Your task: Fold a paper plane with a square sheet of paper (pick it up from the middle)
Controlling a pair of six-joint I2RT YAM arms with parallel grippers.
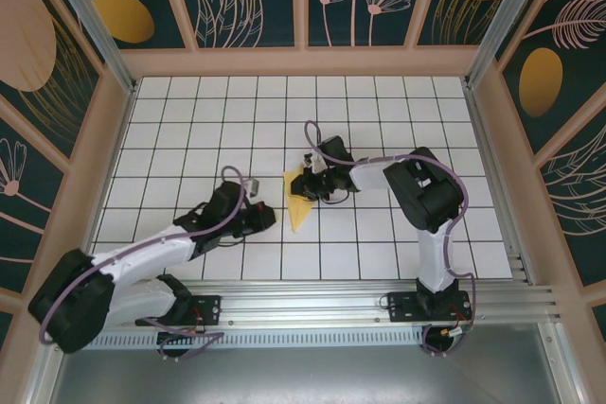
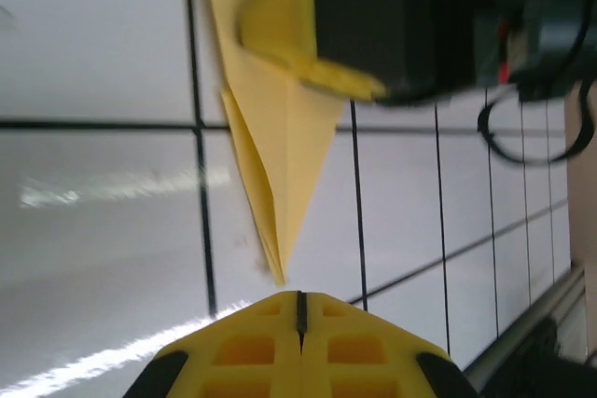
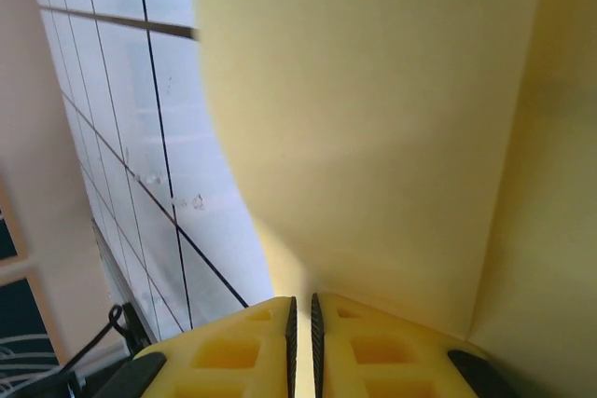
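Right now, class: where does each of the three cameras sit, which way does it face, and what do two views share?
Top external: above and behind the arms, looking down on the gridded table; both arms show.
Left wrist: low over the table, facing the paper plane past its shut left gripper.
Right wrist: against the plane, its right gripper part open by the paper.
Shared: both wrist views show the yellow plane.

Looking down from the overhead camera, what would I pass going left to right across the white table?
In order: left arm → left gripper → folded yellow paper → right arm.
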